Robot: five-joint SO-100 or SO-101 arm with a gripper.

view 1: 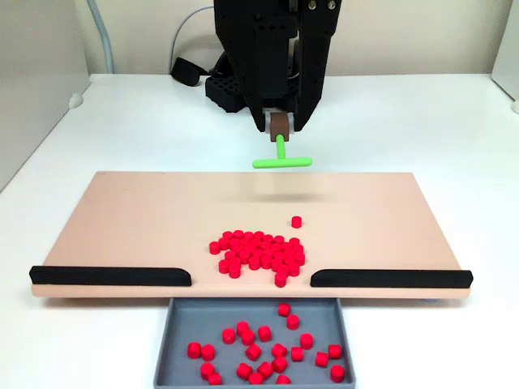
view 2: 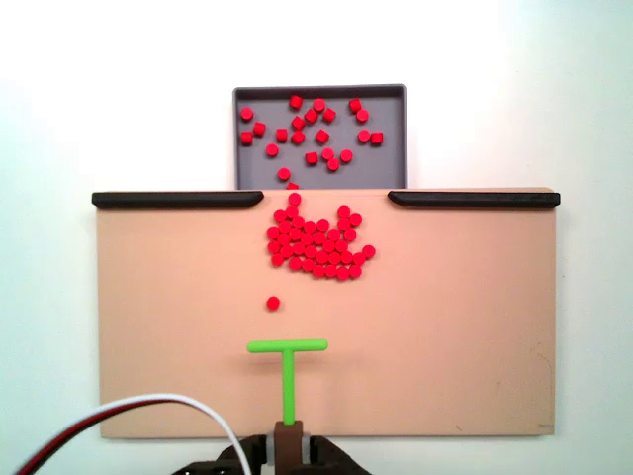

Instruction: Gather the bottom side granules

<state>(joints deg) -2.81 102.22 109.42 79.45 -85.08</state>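
Observation:
A heap of red granules [view 1: 258,254] [view 2: 316,242] lies on the tan board [view 1: 138,219] [view 2: 445,317] near the gap between two black rails. One stray granule [view 1: 297,221] [view 2: 273,303] sits apart, between the heap and the stick. More granules [view 1: 268,347] [view 2: 309,131] are scattered in the grey tray [view 1: 174,340] [view 2: 391,168] past the gap. My black gripper [view 1: 281,123] [view 2: 289,433] is shut on the brown block at the stem end of a green T-shaped stick [view 1: 281,160] [view 2: 288,368]. The stick's crossbar hangs over the board, well in from the edge farthest from the tray, clear of the granules.
Two black rails [view 1: 109,276] [view 1: 391,278] line the board's tray-side edge, leaving a central gap. The arm's base and cables [view 1: 195,69] stand behind the board on the white table. A white cable [view 2: 158,406] and red wire run beside the gripper.

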